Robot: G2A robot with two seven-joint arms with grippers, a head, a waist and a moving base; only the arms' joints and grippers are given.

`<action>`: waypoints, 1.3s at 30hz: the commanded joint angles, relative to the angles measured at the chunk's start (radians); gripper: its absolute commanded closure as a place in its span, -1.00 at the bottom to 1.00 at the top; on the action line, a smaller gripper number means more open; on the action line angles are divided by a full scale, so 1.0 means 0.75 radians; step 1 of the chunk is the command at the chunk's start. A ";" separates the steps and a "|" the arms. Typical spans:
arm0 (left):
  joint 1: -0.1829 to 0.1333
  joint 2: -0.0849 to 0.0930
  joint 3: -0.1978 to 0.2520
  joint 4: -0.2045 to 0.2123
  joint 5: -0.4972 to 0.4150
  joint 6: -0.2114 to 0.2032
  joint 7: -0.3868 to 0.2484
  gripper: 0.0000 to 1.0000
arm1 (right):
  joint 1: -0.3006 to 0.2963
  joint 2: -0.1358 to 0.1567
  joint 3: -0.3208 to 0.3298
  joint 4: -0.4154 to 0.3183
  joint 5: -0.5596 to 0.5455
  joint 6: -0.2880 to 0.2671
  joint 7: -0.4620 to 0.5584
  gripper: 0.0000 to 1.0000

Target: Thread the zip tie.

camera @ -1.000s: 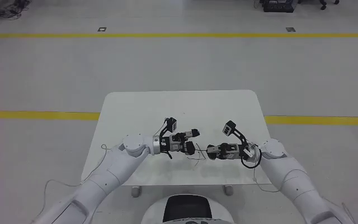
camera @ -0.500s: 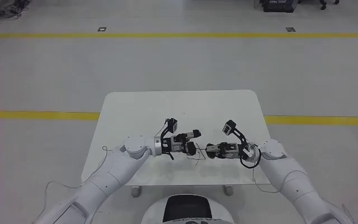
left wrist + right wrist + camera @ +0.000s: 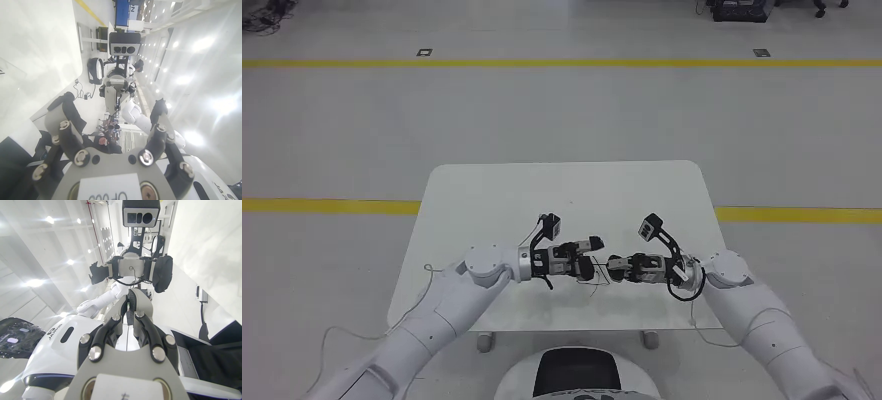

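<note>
Change: left gripper [image 3: 589, 255] and right gripper [image 3: 612, 267] now closer together above worktop;
Left gripper: fingers spread;
Right gripper: pinching zip tie [image 3: 597, 266], its length aimed toward left gripper.

Open hall, pale floor, one white table.
Floor [image 3: 562, 110]: light grey, glossy. Two yellow lines cross it, the far line [image 3: 562, 63] unbroken, the near line [image 3: 332, 206] showing on both sides of the table [image 3: 562, 185]. Table: white top, rounded corners. Two small dark floor marks [image 3: 424, 51] near the far line. Dark equipment [image 3: 742, 10] at far right; cables [image 3: 267, 12] at far left. Ceiling: white, rows of round lights [image 3: 175, 44].
</note>
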 commanded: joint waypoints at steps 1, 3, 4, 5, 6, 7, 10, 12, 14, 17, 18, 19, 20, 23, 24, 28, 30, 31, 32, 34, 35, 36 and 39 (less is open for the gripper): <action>0.001 0.001 -0.001 0.001 -0.001 0.000 -0.001 -0.58 | -0.003 0.001 0.004 -0.004 -0.001 -0.003 0.004 1.00; 0.000 0.001 -0.001 0.003 -0.003 0.001 -0.002 -0.60 | -0.007 0.002 0.009 -0.009 -0.002 -0.004 0.008 1.00; 0.000 0.001 -0.001 0.003 -0.003 0.001 -0.002 -0.60 | -0.009 0.002 0.010 -0.011 -0.003 -0.005 0.009 1.00; -0.001 0.002 -0.001 0.004 -0.004 0.000 -0.001 -0.62 | -0.011 0.003 0.013 -0.014 -0.005 -0.006 0.010 1.00; -0.001 0.002 -0.002 0.004 -0.004 0.000 0.000 -0.66 | -0.013 0.003 0.014 -0.016 -0.006 -0.006 0.011 1.00; 0.000 0.002 -0.002 0.004 -0.004 0.000 0.000 -0.68 | -0.014 0.004 0.016 -0.017 -0.007 -0.005 0.012 1.00; 0.000 0.003 -0.002 0.002 -0.006 0.000 0.001 -0.70 | -0.016 0.005 0.019 -0.022 -0.014 0.000 0.014 1.00; 0.001 0.003 -0.002 0.001 -0.007 -0.001 -0.001 -0.70 | -0.017 0.005 0.019 -0.024 -0.020 0.005 0.013 1.00; 0.001 0.004 -0.002 0.001 -0.008 -0.001 -0.002 -0.66 | -0.017 0.004 0.018 -0.024 -0.022 0.007 0.012 1.00; 0.002 0.004 -0.002 0.000 -0.008 0.002 0.001 -0.62 | -0.015 0.003 0.018 -0.023 -0.020 0.008 0.013 1.00; 0.002 0.004 -0.002 0.000 -0.008 0.002 0.002 -0.62 | -0.015 0.003 0.018 -0.022 -0.020 0.008 0.014 1.00; 0.002 0.004 -0.001 0.000 -0.009 0.004 0.002 -0.60 | -0.014 0.002 0.018 -0.022 -0.020 0.008 0.015 1.00; 0.002 0.004 0.000 0.000 -0.009 0.004 0.001 -0.56 | -0.014 0.002 0.018 -0.022 -0.020 0.008 0.016 1.00; 0.000 0.004 0.003 0.001 -0.009 0.005 -0.003 -0.42 | -0.013 0.001 0.019 -0.021 -0.021 0.008 0.017 1.00; -0.001 0.004 0.004 0.001 -0.009 0.005 -0.004 -0.40 | -0.012 0.001 0.019 -0.021 -0.021 0.010 0.016 1.00; -0.004 0.004 0.007 0.004 -0.009 0.005 -0.009 -0.06 | -0.004 -0.001 0.015 -0.013 -0.024 0.021 0.013 1.00; -0.006 0.004 0.009 0.005 -0.009 0.003 -0.016 0.04 | 0.001 -0.003 0.011 -0.007 -0.024 0.029 0.012 1.00; -0.006 0.004 0.009 0.005 -0.009 0.001 -0.022 0.10 | 0.004 -0.004 0.009 -0.004 -0.023 0.032 0.013 1.00; -0.007 0.004 0.009 0.006 -0.012 -0.002 -0.030 0.12 | 0.008 -0.006 0.006 0.001 -0.021 0.035 0.014 1.00; -0.008 0.005 0.009 0.008 -0.017 -0.005 -0.042 0.16 | 0.013 -0.008 0.002 0.009 -0.019 0.041 0.015 1.00; -0.008 0.004 0.010 0.009 -0.023 -0.009 -0.052 0.20 | 0.016 -0.009 0.000 0.013 -0.017 0.043 0.016 1.00; -0.007 0.005 0.009 0.013 -0.034 -0.015 -0.066 0.22 | 0.020 -0.011 -0.002 0.021 -0.015 0.046 0.016 1.00; -0.010 0.005 0.010 0.022 -0.052 -0.031 -0.104 0.28 | 0.028 -0.014 -0.007 0.040 -0.010 0.053 0.018 1.00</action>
